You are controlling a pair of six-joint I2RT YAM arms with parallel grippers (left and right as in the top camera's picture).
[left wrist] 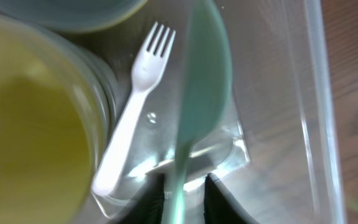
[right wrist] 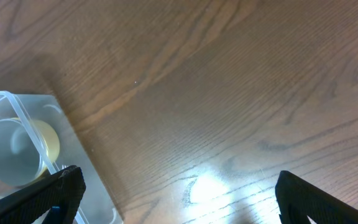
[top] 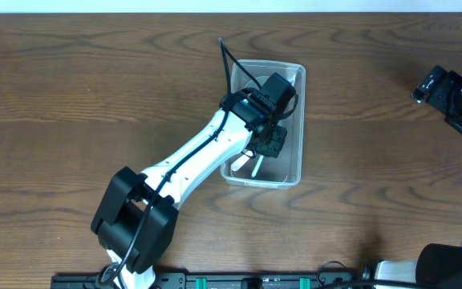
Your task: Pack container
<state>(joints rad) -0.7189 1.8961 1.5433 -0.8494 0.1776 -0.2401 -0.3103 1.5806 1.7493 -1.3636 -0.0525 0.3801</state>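
The clear plastic container (top: pixel 301 120) stands at the table's middle; it also shows in the left wrist view (left wrist: pixel 316 124) and the right wrist view (right wrist: pixel 17 102). My left gripper (top: pixel 269 143) reaches down inside it. In the left wrist view its fingers (left wrist: pixel 187 199) are nearly together on the handle of a blurred teal spoon (left wrist: pixel 204 81), held above the container floor. A white plastic fork (left wrist: pixel 129 118) lies on that floor beside a yellow cup (left wrist: pixel 23 124). My right gripper (top: pixel 447 92) is open and empty over bare table at the far right (right wrist: pixel 179 193).
A grey-blue bowl's edge (left wrist: pixel 86 12) sits at the container's far end. In the right wrist view a grey cup (right wrist: pixel 8 152) and the yellow cup (right wrist: pixel 48 140) lie in the container. The wooden table (top: pixel 95 96) surrounds it.
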